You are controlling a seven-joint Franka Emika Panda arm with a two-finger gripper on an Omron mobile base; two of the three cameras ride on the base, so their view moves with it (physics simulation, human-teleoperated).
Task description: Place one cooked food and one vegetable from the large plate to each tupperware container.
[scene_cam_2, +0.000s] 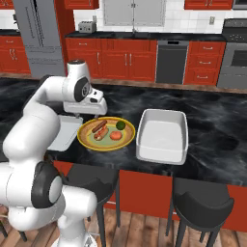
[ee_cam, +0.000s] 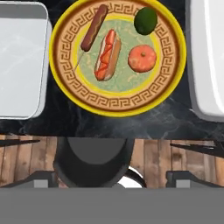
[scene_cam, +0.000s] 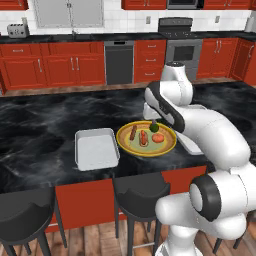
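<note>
Fingers point(ee_cam: 112, 181) stand wide open, holding nothing, above the large plate point(ee_cam: 175, 74); crowded hot dog point(ee_cam: 107, 54) and tomato point(ee_cam: 141, 58) could get knocked during a grasp.

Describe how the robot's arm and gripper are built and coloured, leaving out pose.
The arm is made of glossy white rounded shells, with dark grey-black bands and round caps at its joints. No loose cables or lettering can be made out. The gripper ends in two small dark grey finger tips, blocky and matte, seen in the hand view.
</note>
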